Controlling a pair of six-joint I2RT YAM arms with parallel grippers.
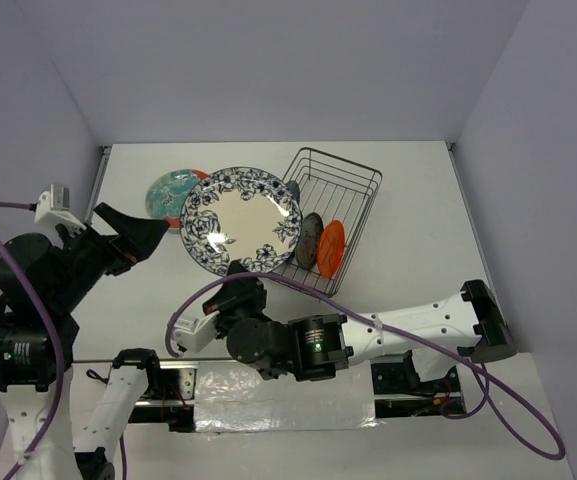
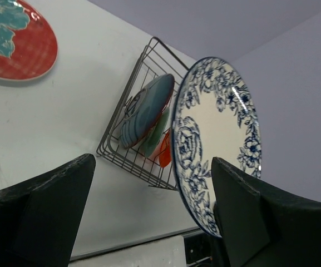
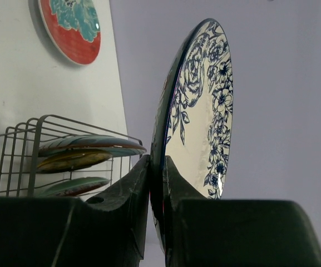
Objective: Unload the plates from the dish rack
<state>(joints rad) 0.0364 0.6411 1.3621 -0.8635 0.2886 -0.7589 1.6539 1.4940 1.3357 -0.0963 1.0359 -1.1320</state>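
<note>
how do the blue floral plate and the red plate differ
The blue floral plate is gripped at its rim by the right gripper; the red plate lies flat on the table. The blue floral plate is white with blue flowers; the red plate has a teal centre. Both are round.

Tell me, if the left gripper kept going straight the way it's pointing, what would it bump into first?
Probably the blue-and-white patterned plate, gripped at its rim by the right gripper. The left gripper is open. The dish rack seems farther back, though depth is hard to judge.
</note>
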